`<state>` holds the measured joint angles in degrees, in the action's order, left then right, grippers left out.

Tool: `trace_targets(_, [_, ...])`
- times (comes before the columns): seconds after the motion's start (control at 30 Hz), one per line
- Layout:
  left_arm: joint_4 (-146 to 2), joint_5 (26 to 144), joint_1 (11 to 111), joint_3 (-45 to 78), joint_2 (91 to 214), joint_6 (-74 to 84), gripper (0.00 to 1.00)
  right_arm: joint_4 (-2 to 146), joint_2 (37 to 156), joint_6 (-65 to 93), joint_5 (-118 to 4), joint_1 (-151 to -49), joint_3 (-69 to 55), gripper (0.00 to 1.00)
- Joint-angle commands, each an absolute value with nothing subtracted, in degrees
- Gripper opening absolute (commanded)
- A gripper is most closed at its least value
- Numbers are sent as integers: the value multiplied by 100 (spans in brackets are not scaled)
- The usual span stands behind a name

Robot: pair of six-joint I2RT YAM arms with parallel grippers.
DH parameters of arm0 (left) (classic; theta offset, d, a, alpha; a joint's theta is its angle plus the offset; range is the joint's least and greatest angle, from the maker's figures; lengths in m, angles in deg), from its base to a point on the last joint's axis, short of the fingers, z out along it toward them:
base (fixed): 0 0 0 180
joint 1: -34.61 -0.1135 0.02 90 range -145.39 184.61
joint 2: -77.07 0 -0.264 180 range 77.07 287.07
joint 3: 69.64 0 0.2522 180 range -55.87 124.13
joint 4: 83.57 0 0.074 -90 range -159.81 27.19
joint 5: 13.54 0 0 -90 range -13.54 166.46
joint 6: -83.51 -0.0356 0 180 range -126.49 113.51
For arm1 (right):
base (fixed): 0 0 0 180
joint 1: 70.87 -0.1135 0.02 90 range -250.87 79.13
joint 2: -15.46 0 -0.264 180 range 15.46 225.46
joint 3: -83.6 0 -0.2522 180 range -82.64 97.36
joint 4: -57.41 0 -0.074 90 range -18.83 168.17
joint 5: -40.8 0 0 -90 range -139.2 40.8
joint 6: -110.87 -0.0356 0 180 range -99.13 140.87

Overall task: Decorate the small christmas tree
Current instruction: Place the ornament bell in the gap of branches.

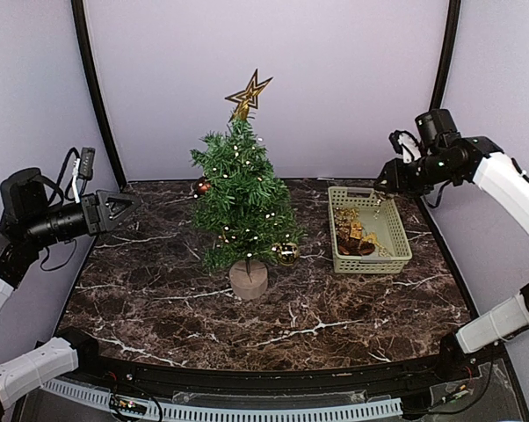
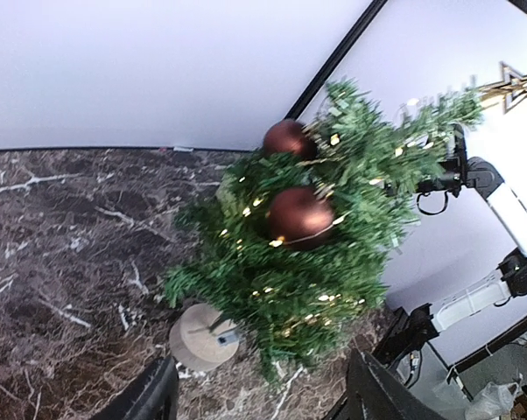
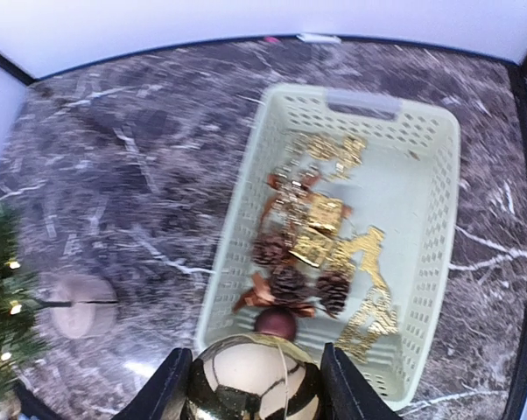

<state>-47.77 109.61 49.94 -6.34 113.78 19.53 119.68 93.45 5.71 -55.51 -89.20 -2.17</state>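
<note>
The small christmas tree (image 1: 242, 207) stands mid-table in a tan stump base (image 1: 249, 280), with a gold star (image 1: 249, 92) on top. A gold ball (image 1: 286, 253) and a dark red ball (image 1: 202, 185) hang on it. In the left wrist view two dark red balls (image 2: 298, 216) show on the tree (image 2: 333, 262). My left gripper (image 1: 124, 207) hovers left of the tree, open and empty (image 2: 259, 402). My right gripper (image 3: 255, 385) is raised above the basket's near end, shut on a shiny gold ball (image 3: 255, 381).
A pale green basket (image 1: 372, 265) right of the tree holds pine cones (image 3: 288, 282), gold ornaments (image 3: 320, 223) and a small dark red ball (image 3: 275, 322). Black frame posts and a white backdrop close off the back of the dark marble table (image 1: 159, 299).
</note>
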Motion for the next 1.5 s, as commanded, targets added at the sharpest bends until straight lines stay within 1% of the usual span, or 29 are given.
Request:
trace_targets(0.0, [-5247, 11087, 5329, -321, 11291, 2082, 66, 12301, 9079, 664, -6711, -8950, 146, 39])
trace_targets(0.1, [-5495, 10668, 6070, -366, 11414, 2149, 65, 12030, 8823, 438, -7376, -9031, 107, 38])
trace_targets(0.2, [-5597, 10047, 6767, -325, 11639, 2028, 63, 11584, 8574, 109, -7749, -9274, -74, 38])
trace_targets(0.3, [-5780, 9759, 7467, -257, 11911, 1902, 63, 10980, 8391, -267, -7836, -9698, -375, 38])
trace_targets(0.43, [-6069, 9568, 8075, -211, 12115, 1788, 63, 10454, 8361, -645, -7740, -10347, -652, 37])
trace_targets(0.57, [-6171, 9124, 8625, -236, 12187, 1754, 63, 9895, 8366, -1085, -7736, -11031, -801, 37])
trace_targets(0.73, [-6462, 8515, 9420, -269, 12599, 1713, 63, 9240, 8402, -1607, -7684, -11894, -927, 37])
trace_targets(0.8, [-6689, 8381, 9630, -301, 12736, 1708, 63, 8976, 8430, -1779, -7602, -12183, -1009, 37])
trace_targets(0.97, [-8144, 8405, 9940, -862, 12988, 1876, 63, 8358, 8480, -2117, -7271, -12649, -1253, 37])
trace_targets(1.03, [-8419, 8318, 10092, -913, 13196, 1900, 63, 8099, 8497, -2254, -7174, -12796, -1336, 37])
trace_targets(1.17, [-8595, 8087, 10433, -804, 13575, 1745, 64, 7775, 8595, -2298, -6956, -13108, -1393, 37])
trace_targets(1.33, [-8761, 7867, 10466, -1084, 13452, 1836, 64, 7547, 8583, -2296, -6150, -13355, -1524, 36])
trace_targets(1.47, [-8444, 7039, 10466, -1437, 13097, 2069, 67, 7444, 8604, -2311, -5533, -13529, -1602, 37])
